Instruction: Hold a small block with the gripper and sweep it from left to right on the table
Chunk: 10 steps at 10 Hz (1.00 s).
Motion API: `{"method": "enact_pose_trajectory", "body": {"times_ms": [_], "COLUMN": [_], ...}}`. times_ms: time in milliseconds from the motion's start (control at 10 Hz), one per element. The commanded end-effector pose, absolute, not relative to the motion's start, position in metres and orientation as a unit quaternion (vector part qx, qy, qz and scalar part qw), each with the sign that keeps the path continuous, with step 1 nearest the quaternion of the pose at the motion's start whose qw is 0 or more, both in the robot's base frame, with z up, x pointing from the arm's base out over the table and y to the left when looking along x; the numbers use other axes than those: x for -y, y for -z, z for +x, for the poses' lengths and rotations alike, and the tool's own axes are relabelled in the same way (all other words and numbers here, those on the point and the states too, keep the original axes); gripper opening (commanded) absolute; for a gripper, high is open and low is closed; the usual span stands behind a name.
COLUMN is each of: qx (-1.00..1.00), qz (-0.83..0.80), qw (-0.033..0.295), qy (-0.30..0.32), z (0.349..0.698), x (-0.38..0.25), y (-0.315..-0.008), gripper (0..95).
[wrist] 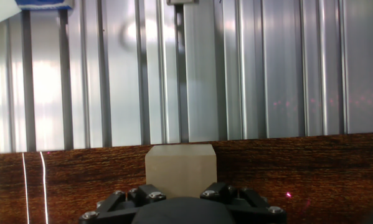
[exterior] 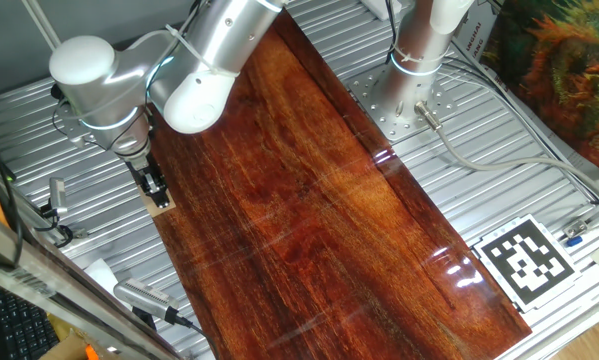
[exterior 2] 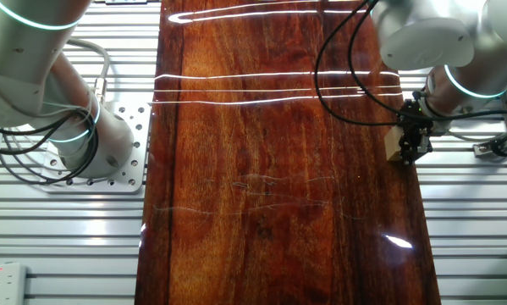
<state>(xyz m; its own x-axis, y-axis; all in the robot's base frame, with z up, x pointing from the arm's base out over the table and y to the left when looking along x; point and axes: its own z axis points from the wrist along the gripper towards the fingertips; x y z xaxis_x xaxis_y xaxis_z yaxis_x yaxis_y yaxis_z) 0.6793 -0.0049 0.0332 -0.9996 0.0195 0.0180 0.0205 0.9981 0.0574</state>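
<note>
The small block (exterior: 162,201) is a light tan wooden cube at the left edge of the table (exterior: 319,200), the long reddish-brown board. My gripper (exterior: 156,190) is shut on the block and holds it at the board's surface. In the other fixed view the gripper (exterior 2: 408,146) and block (exterior 2: 394,146) sit at the board's right edge (exterior 2: 278,169). In the hand view the block (wrist: 180,168) fills the space between the black fingers (wrist: 121,202), close to the board's edge (wrist: 298,168).
Ribbed grey metal (exterior: 39,130) surrounds the board. A second arm's base (exterior: 414,60) stands beyond the far side, with cables. A black-and-white marker tag (exterior: 524,258) lies at the right. A metal tool (exterior: 144,298) lies near the front left.
</note>
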Motion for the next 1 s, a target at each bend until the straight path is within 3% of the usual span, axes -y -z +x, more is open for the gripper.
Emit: {"method": "enact_pose_trajectory", "body": {"times_ms": [100,1000], "qx": [1.000,0.999], "qz": [-0.010,-0.010], "qw": [0.009,0.010], "qy": [0.028,0.029], "z": [0.6793,0.6761], "x": [0.0049,0.0059], "y": [-0.0330,-0.0357], "gripper": [38.0,38.0]}}
